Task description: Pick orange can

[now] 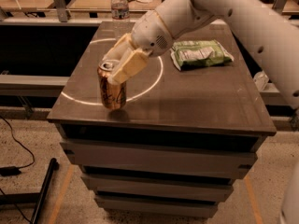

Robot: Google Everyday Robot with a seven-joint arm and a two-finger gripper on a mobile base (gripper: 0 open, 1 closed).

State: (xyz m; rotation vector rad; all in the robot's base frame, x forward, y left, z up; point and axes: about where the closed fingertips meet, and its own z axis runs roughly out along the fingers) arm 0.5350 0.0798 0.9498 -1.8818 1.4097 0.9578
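The orange can is a copper-orange drink can with a silver top and a dark emblem. It is near the front left corner of the dark table, tilted a little, with its base at or just above the surface. My gripper comes in from the upper right on the white arm. Its cream fingers are closed on the can's upper part, one in front and one behind. The fingers hide part of the can's top.
A green snack bag lies at the table's back right. A clear water bottle stands at the back left edge. A white ring is marked on the tabletop. A cable and a black pole lie on the floor to the left.
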